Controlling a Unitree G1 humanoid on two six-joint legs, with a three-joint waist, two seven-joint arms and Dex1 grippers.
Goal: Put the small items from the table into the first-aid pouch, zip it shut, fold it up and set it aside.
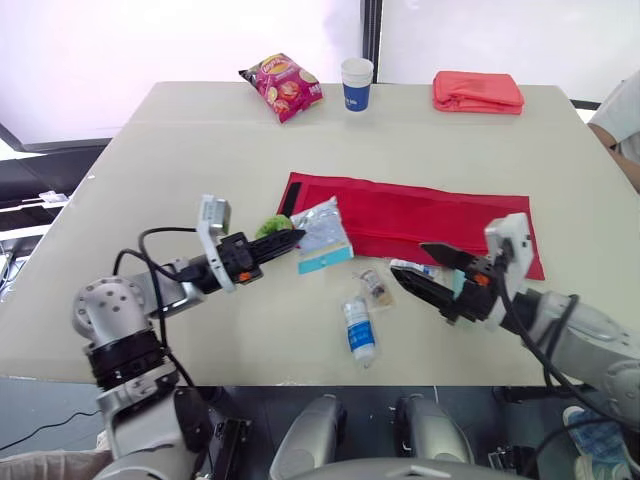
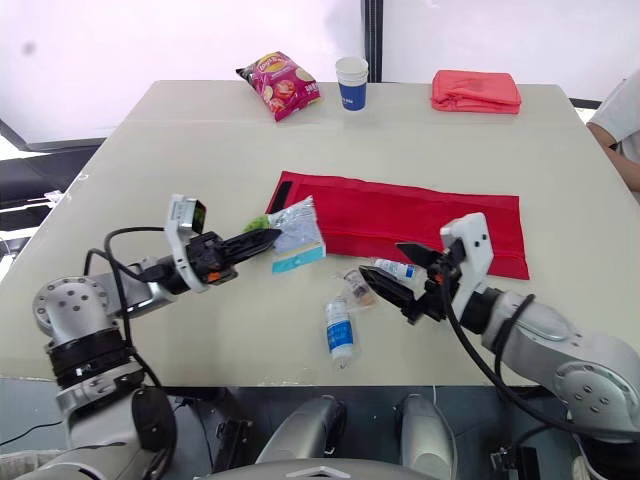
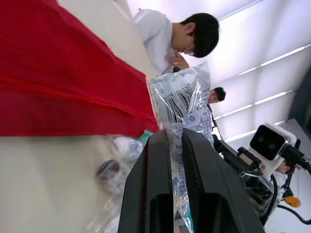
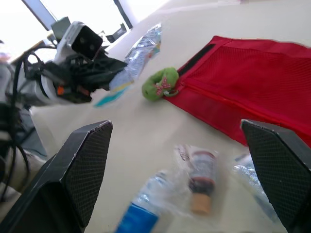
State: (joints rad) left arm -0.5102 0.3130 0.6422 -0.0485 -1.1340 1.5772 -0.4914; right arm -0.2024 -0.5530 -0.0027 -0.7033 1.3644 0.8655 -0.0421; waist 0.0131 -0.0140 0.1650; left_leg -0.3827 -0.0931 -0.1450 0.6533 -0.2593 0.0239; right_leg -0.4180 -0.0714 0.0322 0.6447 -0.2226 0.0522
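Note:
The red first-aid pouch point(image 1: 420, 215) lies unfolded flat across the middle of the table. My left gripper point(image 1: 285, 240) is shut on a clear packet with a teal strip point(image 1: 322, 236), held just off the pouch's near left corner; the left wrist view shows the packet point(image 3: 187, 107) pinched between both fingers. A small green item point(image 1: 270, 225) sits beside that corner. My right gripper point(image 1: 412, 260) is open, low over the table by the pouch's near edge, above a small clear packet point(image 1: 410, 267). A bagged vial point(image 1: 375, 285) and a bagged blue-label bottle point(image 1: 358, 330) lie in front.
At the far edge stand a crisp bag point(image 1: 283, 85), a blue-and-white paper cup point(image 1: 357, 82) and a folded coral pouch point(image 1: 478, 92). A person's arm point(image 1: 622, 120) shows at the table's right side. Bare tabletop stretches left of the pouch.

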